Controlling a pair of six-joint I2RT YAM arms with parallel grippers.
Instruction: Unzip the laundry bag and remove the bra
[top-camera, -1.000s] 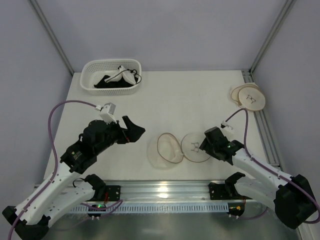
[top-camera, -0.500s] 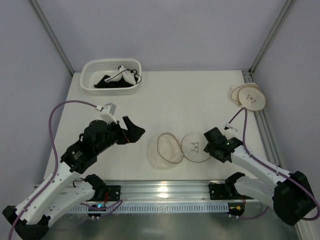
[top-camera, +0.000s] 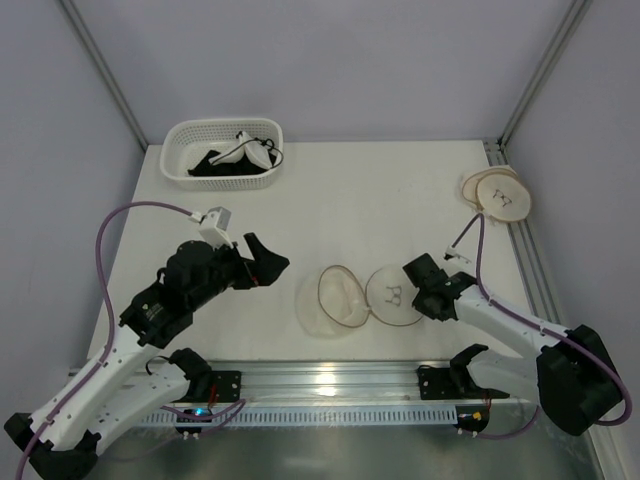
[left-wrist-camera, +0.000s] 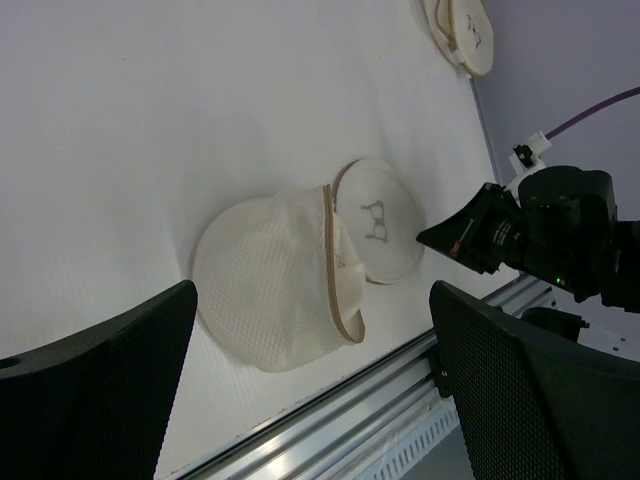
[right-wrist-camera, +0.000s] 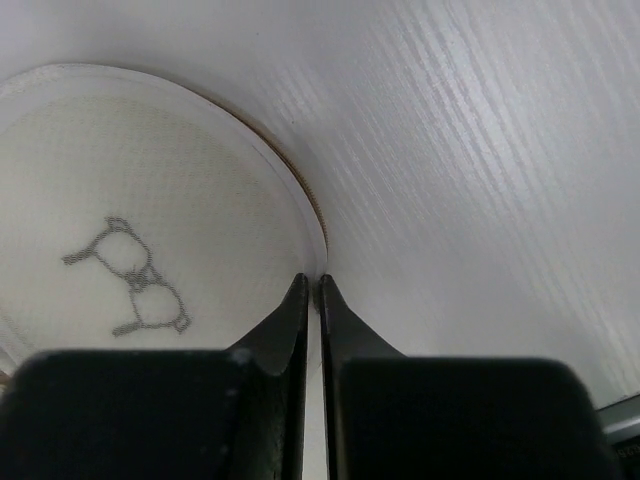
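The laundry bag lies unzipped at the table's front middle. Its mesh body (top-camera: 335, 300) (left-wrist-camera: 265, 290) gapes with a brown-trimmed rim, and the round lid (top-camera: 392, 294) (left-wrist-camera: 378, 225) (right-wrist-camera: 150, 200), marked with a small dark drawing, lies flat to the right. My right gripper (top-camera: 420, 296) (right-wrist-camera: 310, 282) is shut on the lid's right edge, the white rim pinched between its fingertips. My left gripper (top-camera: 265, 258) (left-wrist-camera: 315, 400) hangs open left of the bag and above the table, touching nothing. A small white bra (top-camera: 250, 152) with dark straps lies in the basket at the back left.
The white lattice basket (top-camera: 180, 170) also holds black cloth (top-camera: 215, 165). A second round mesh pouch (top-camera: 497, 192) (left-wrist-camera: 465, 35) sits at the back right by the table's edge. A metal rail (top-camera: 330, 378) runs along the near edge.
My right gripper has closed from partly open onto the lid's rim and edged slightly forward. The left arm has stayed put, and the bag has shifted slightly to the right.
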